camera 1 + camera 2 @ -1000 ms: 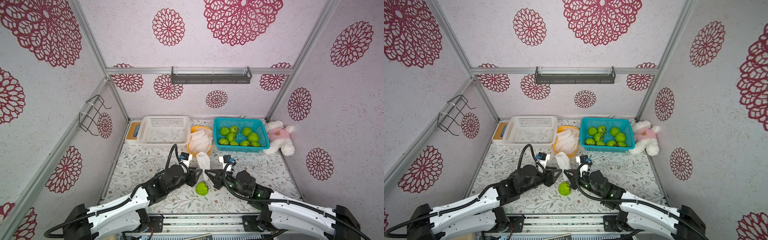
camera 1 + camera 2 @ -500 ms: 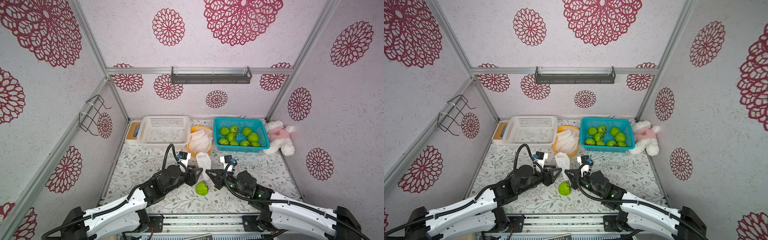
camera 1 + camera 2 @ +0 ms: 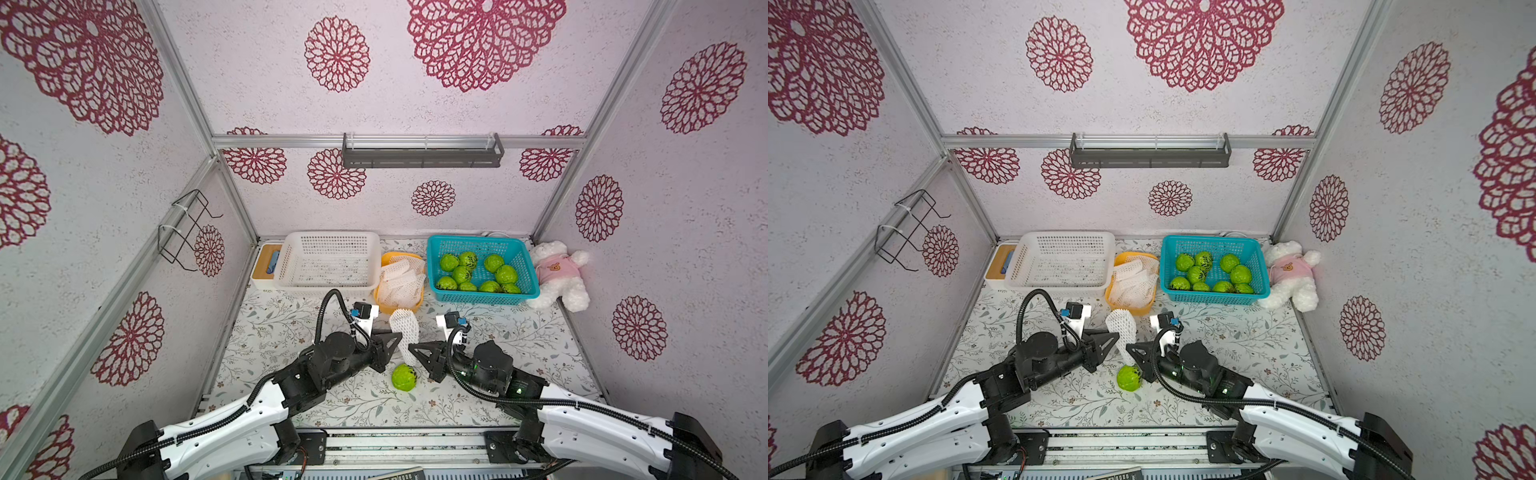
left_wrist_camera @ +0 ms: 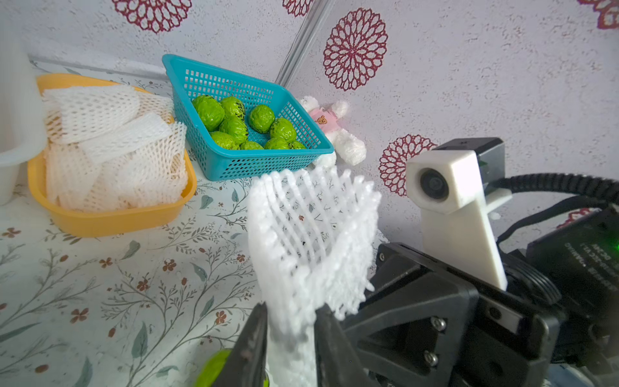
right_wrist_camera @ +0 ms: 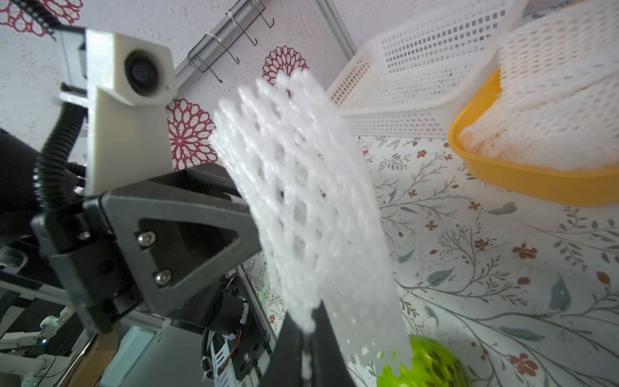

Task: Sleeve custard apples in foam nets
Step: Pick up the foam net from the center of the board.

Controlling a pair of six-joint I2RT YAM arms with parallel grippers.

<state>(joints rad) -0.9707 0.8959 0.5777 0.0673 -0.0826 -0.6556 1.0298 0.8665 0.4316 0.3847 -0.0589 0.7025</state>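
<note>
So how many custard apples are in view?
10: nine apples in the teal basket, one apple loose on the table; others may be hidden underneath.

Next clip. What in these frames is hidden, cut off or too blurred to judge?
Left wrist view: whether the left gripper clamps the foam net; the mesh between its fingers is blurred.
Both wrist views: the loose custard apple is cut off by the frame edge and partly covered.
Both top views: whether the net touches that apple; too small.
Both top views: the blue item in the small box; too small.
</note>
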